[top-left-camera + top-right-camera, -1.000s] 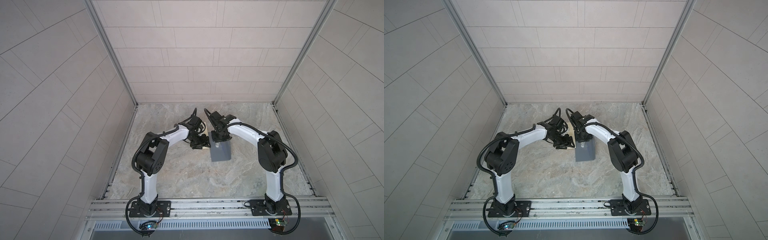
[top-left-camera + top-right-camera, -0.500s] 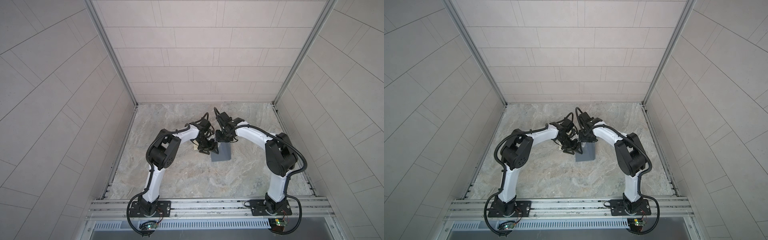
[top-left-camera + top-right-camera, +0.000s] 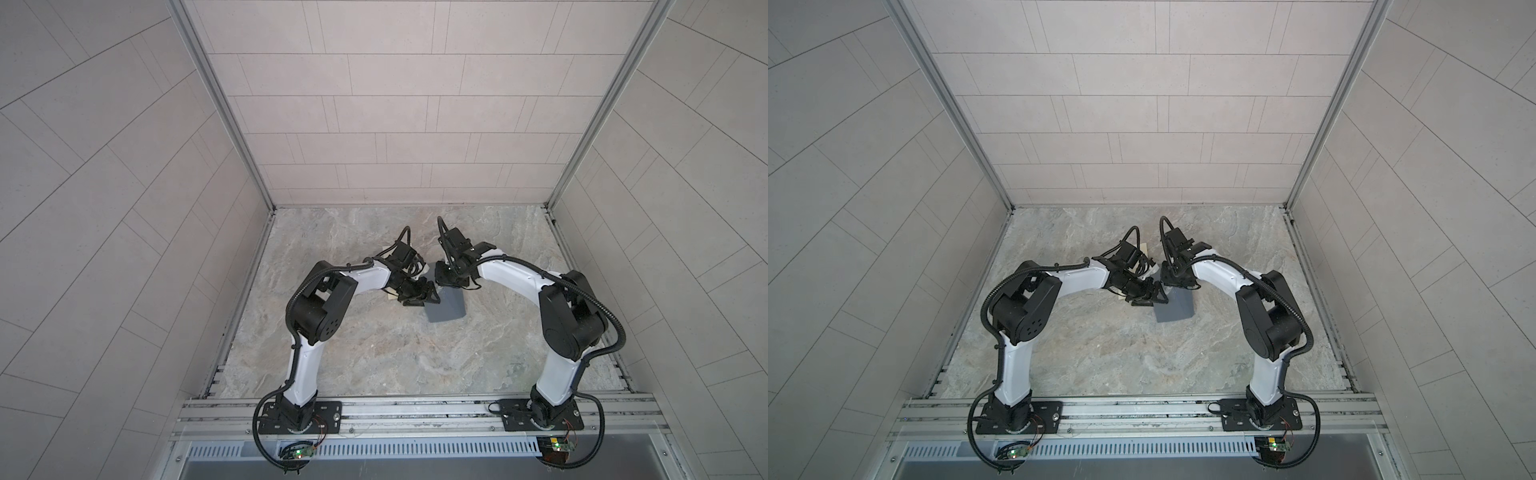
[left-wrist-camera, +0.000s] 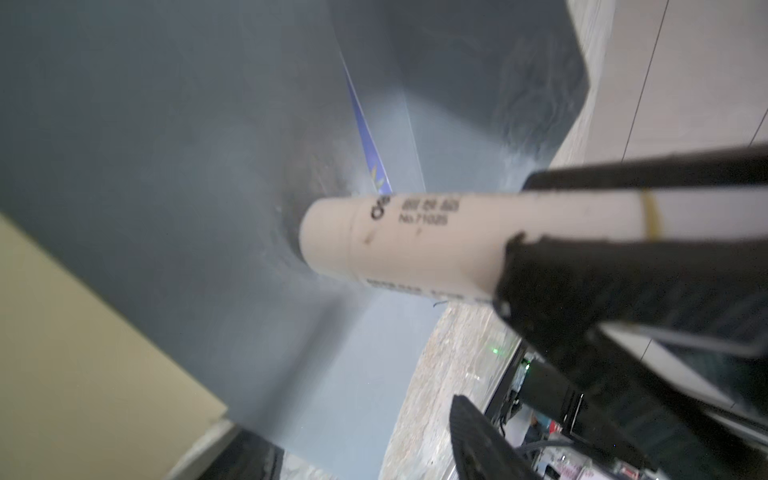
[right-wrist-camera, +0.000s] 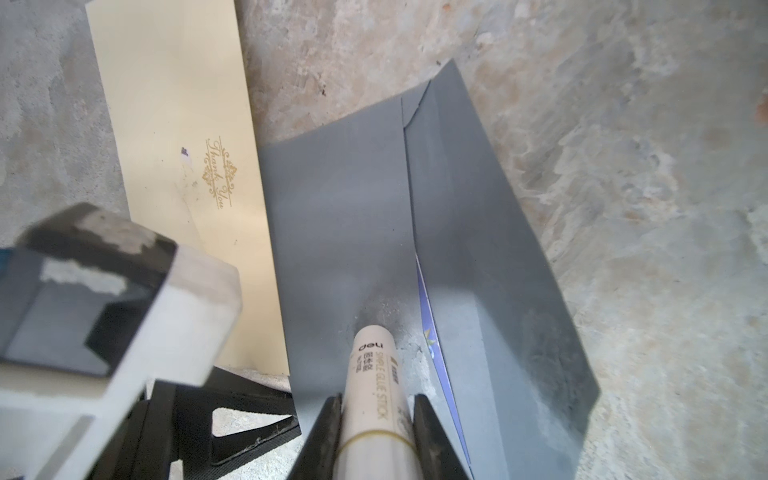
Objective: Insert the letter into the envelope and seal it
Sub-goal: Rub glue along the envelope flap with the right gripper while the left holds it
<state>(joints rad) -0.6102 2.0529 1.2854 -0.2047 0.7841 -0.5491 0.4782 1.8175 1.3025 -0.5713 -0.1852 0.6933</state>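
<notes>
Right gripper [image 5: 376,401] clamps the glue stick [image 5: 370,365], tip down on the grey envelope [image 5: 332,208], which lies flap-open on the table [image 5: 623,166] (the letter [image 5: 426,316] peeks blue from the pocket). Left gripper [image 3: 422,296] waits beside, jaws spread.

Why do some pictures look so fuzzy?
Left wrist view: the grey envelope is smeared, the glue stick slightly soft. Right wrist view: the left arm, close to the lens, is out of focus. Both top views: sharp, evenly lit.
</notes>
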